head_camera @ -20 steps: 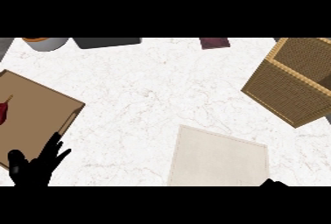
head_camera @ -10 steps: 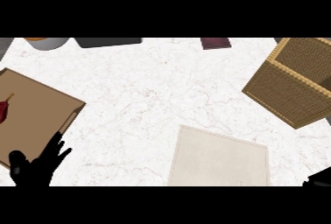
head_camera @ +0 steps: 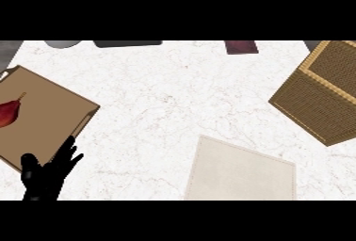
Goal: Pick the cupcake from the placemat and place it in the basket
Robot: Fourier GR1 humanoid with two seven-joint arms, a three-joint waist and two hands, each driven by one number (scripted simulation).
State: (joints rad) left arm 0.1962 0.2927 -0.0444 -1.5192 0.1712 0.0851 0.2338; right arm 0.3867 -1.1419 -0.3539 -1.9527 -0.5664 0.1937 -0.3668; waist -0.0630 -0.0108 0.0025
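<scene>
Placemat point(head_camera: 240, 172) bare, basket point(head_camera: 325, 94) far right, left hand point(head_camera: 45, 176) well apart

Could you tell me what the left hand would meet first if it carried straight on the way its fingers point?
Probably the brown board: the left hand points up and slightly right at its near edge, though height is unclear.

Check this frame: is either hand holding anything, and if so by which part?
Nothing is held. The left hand rests open, fingers up, at the lower left; the right hand is out of view.
</scene>
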